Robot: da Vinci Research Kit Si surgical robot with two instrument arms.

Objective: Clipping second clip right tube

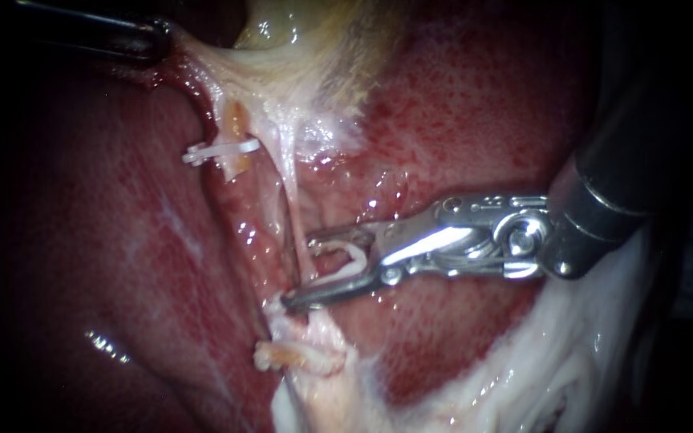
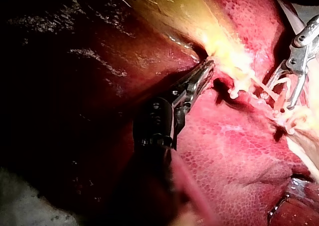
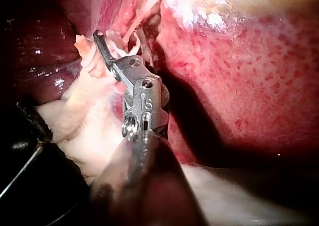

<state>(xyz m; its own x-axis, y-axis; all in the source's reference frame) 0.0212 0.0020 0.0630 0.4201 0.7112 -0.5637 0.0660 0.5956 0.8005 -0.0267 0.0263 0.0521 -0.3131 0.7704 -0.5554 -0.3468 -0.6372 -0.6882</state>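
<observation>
The right tube [image 1: 288, 200], a thin pale strand below the gallbladder [image 1: 306, 32], passes between the wide-apart jaws of the right instrument [image 1: 298, 270], which grasp a white clip [image 1: 350, 258], while the left instrument [image 1: 164, 34] is clenched on the gallbladder.

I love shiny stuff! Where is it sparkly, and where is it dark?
Endoscope view: glare on the right instrument, holding a clip, and on the wet liver; edges dark. Left wrist view: deep shadow beside the left instrument gripping the gallbladder. Right wrist view: liver glistens.
</observation>
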